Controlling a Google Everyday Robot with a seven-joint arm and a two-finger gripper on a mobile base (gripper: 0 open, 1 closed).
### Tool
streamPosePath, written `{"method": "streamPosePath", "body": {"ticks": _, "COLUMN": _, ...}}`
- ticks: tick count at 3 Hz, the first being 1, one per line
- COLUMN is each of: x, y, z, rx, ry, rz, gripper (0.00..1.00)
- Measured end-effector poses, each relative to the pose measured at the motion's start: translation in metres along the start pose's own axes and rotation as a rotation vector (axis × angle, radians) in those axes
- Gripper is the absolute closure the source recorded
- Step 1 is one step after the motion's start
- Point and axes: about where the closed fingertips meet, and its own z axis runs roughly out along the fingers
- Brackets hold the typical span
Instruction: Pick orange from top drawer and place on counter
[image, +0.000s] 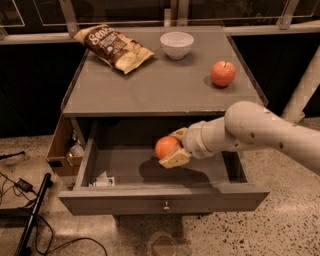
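Observation:
The orange is held in my gripper, which is shut on it and lifted above the floor of the open top drawer, casting a shadow below. My white arm reaches in from the right. The drawer is pulled out, with its round knob at the front centre. The grey counter lies just above and behind the gripper.
On the counter stand a red apple at the right, a white bowl at the back and a chip bag at the back left. A white scrap lies in the drawer's front left corner. Cables lie on the floor at left.

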Motion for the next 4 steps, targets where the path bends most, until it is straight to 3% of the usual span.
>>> {"method": "streamPosePath", "body": {"ticks": 1, "x": -0.001, "y": 0.015, "z": -0.003, "rx": -0.068, "ry": 0.011, "rz": -0.004, "gripper": 1.0}}
{"method": "streamPosePath", "body": {"ticks": 2, "x": -0.004, "y": 0.016, "z": -0.004, "rx": -0.072, "ry": 0.013, "rz": -0.001, "gripper": 1.0}}
{"method": "streamPosePath", "body": {"ticks": 3, "x": -0.032, "y": 0.013, "z": -0.032, "rx": -0.054, "ry": 0.014, "rz": -0.008, "gripper": 1.0}}
{"method": "streamPosePath", "body": {"ticks": 4, "x": -0.086, "y": -0.005, "z": -0.081, "rx": -0.004, "ry": 0.013, "rz": -0.063, "gripper": 1.0}}
